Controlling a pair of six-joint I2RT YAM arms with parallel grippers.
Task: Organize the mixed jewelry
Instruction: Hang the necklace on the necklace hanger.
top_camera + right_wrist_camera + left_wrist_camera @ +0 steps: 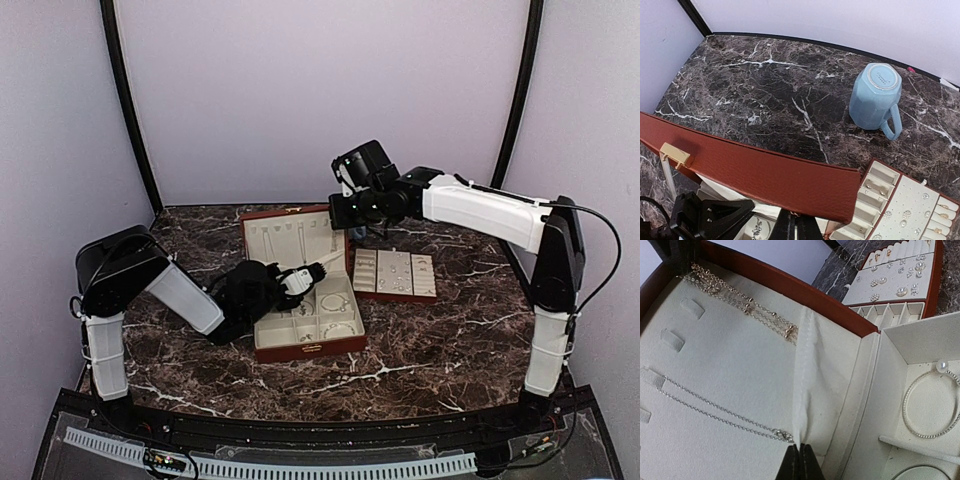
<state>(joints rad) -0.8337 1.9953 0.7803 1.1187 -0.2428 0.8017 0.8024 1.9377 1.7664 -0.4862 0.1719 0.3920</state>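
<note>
in the top view, too small to tell apart: jewelry (400,270) on the tray (395,297). in the left wrist view, cut by the bottom edge: a bangle (920,471), only an arc seen; left gripper (800,462), only tips, pressed together. in the right wrist view, same for the right gripper (796,227); tray cut at the corner.

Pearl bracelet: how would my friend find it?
Find the open reddish-brown box on the marble table. In its cream-lined base lies a thin, sparkly silver bracelet. Only it carries one white pearl; the bangle beside it shows none.
</note>
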